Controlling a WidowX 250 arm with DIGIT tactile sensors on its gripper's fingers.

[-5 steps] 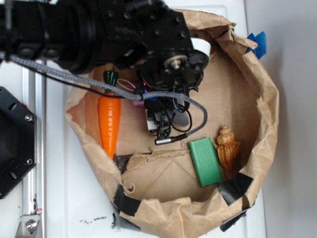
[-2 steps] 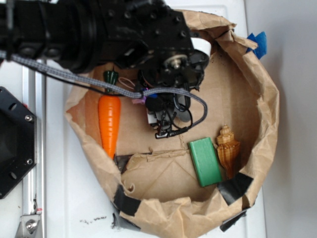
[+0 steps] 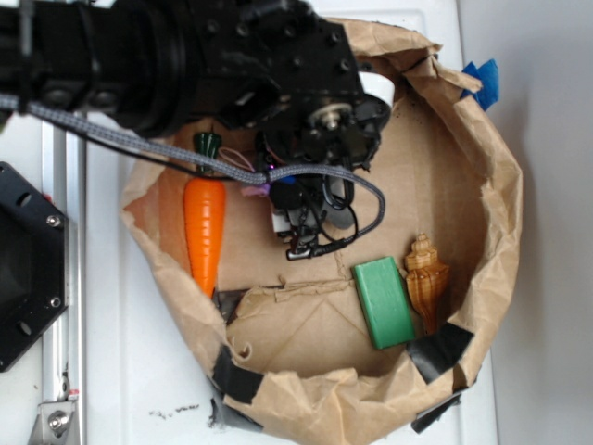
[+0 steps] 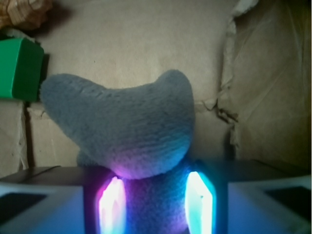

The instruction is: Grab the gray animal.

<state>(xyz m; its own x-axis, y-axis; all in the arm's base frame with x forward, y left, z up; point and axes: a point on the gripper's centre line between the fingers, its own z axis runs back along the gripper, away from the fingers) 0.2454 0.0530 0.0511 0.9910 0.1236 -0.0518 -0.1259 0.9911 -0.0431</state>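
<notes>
Gripper (image 4: 156,200) clamped on gray animal (image 4: 131,131) — glowing fingers (image 4: 111,204) pressed against toy's sides. Animal inside paper-lined bin (image 3: 500,185), right of carrot (image 3: 204,232), up-left of green block (image 3: 383,302) — arm hides it from exterior view.

the black robot arm's gripper (image 4: 156,204) is sitting inside the crumpled brown paper-lined basin (image 3: 500,185), with the soft gray plush animal (image 4: 126,131) lying between its two glowing fingers (image 4: 111,204). in the exterior view the orange plastic carrot with a green top (image 3: 205,232) is lying to the left of the gripper, near the basin's left wall. the green rectangular block (image 3: 383,302) is lying to the lower right of the gripper, with the tan spiral seashell (image 3: 426,280) just beside the block on its right.
</notes>
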